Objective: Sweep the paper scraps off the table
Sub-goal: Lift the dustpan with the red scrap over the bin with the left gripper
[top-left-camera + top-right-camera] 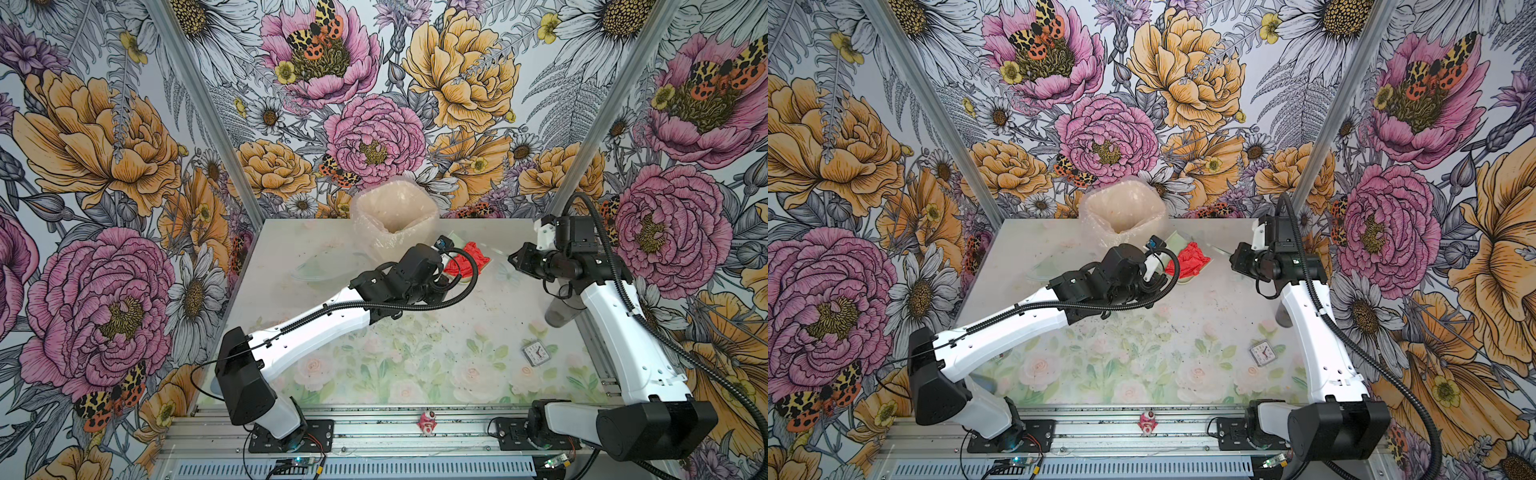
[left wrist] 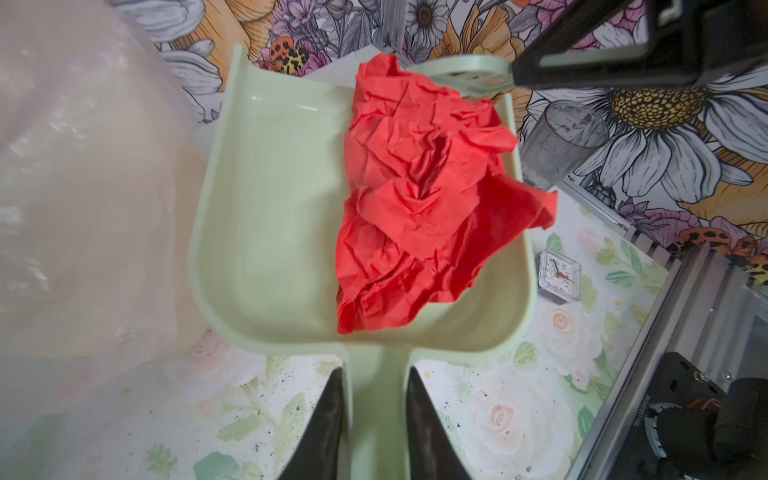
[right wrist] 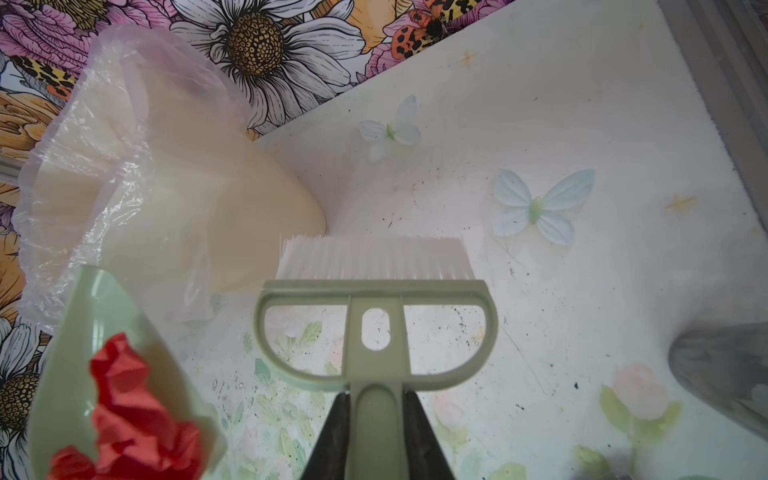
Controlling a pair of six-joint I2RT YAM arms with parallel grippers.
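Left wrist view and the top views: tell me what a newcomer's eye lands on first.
The crumpled red paper jumps out, lying in the pale green dustpan whose handle the left gripper is shut on, beside the plastic-lined bin at the far edge of the table. Next comes the matching brush, clamped in the right gripper to the dustpan's right in both top views. Bold floral walls surround it all.

Red paper scraps (image 2: 428, 199), pale green dustpan (image 2: 266, 216)
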